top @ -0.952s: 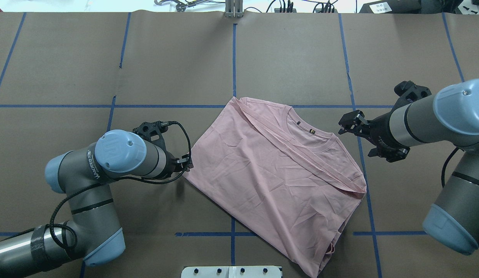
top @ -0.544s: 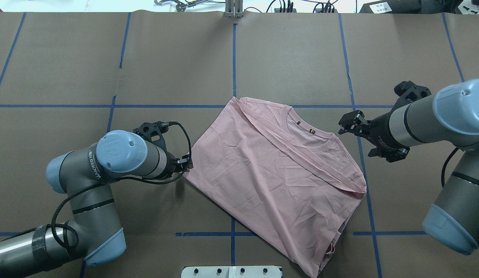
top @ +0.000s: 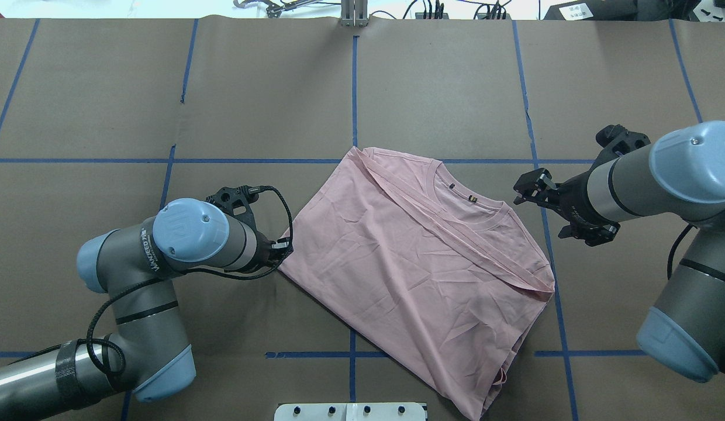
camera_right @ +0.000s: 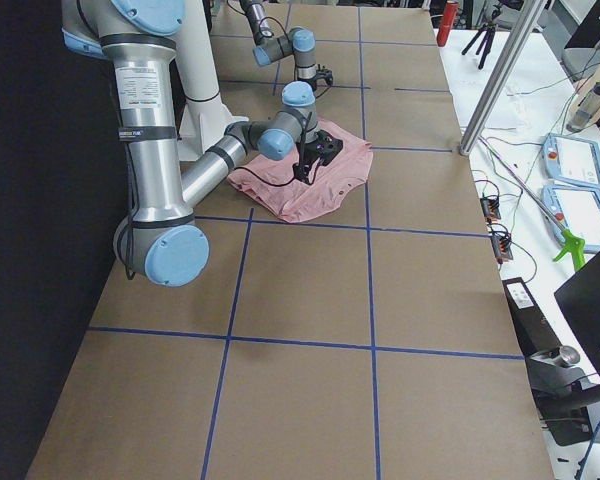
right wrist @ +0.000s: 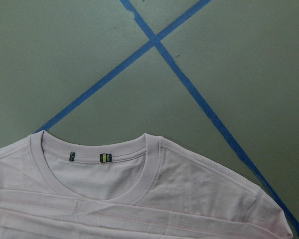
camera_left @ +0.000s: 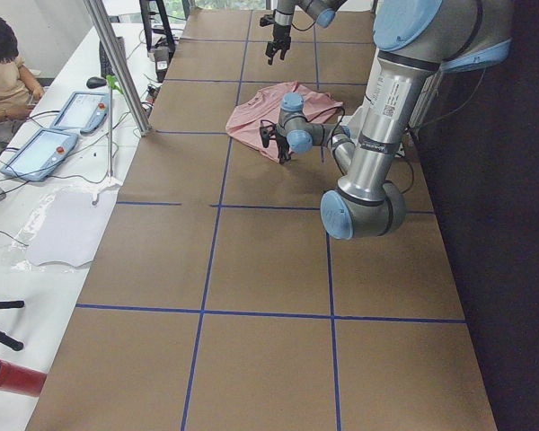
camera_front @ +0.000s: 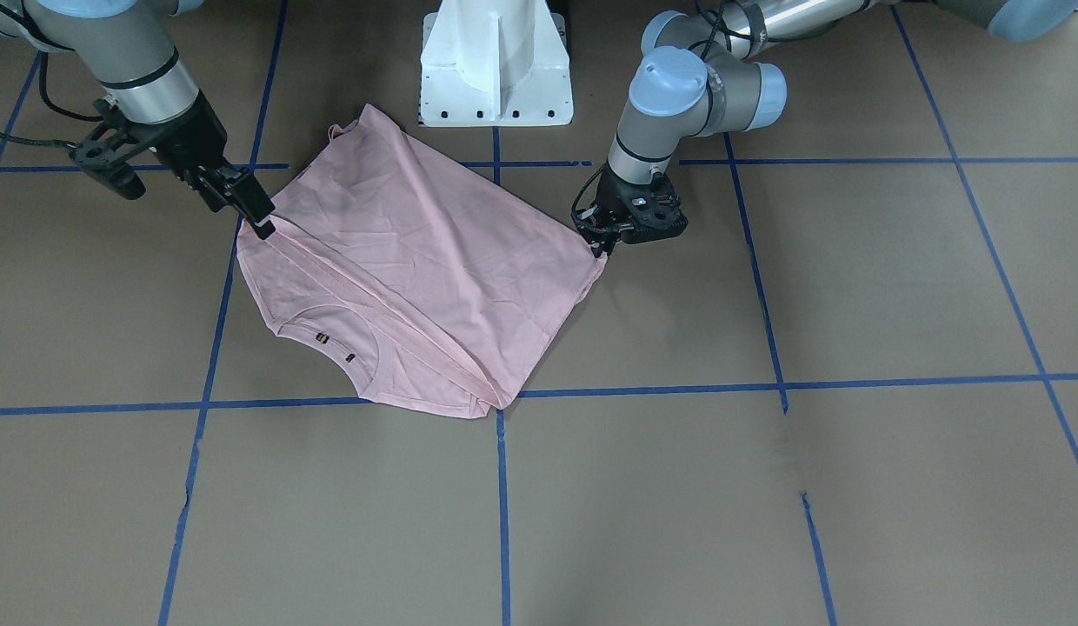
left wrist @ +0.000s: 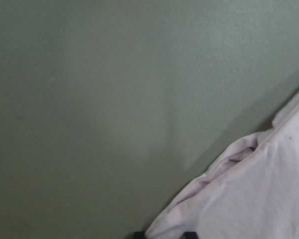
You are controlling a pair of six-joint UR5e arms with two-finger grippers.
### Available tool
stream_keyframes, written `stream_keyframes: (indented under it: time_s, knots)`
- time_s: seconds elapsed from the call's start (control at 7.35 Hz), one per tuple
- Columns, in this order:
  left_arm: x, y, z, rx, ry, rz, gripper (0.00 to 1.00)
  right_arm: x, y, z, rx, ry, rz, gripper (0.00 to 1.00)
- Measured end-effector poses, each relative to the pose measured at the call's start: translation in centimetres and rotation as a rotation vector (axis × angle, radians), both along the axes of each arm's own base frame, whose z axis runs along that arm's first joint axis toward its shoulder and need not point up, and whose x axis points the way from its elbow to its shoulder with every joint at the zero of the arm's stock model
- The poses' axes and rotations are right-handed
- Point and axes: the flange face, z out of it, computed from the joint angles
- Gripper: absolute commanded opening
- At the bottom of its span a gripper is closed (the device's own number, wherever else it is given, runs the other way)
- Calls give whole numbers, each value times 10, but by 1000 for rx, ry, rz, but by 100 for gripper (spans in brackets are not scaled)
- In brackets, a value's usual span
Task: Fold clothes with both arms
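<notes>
Overhead exterior: whether the left tool (top: 283,250) grips the T-shirt (top: 421,263) corner cannot be told; right tool (top: 521,188) is open; one layer could be missed by shallow pinching.

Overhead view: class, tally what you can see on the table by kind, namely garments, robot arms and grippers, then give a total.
T-shirt: 1
Robot arms: 2 (left arm, right arm)
Grippers: 2 (left gripper, right gripper)
Total: 5
</notes>
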Motion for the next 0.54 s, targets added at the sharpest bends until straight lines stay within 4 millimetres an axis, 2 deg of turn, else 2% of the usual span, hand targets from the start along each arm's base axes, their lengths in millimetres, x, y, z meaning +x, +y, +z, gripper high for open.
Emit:
stream_keyframes:
  time_s: [0.27,0.54]
  knots:
    - [-5,-4,-5,12,4,-17,0,0,-2,1,5,7,12,100]
    - [-24,-30,-6,65,-7,-45,0,1,-6,0,29,23,45,100]
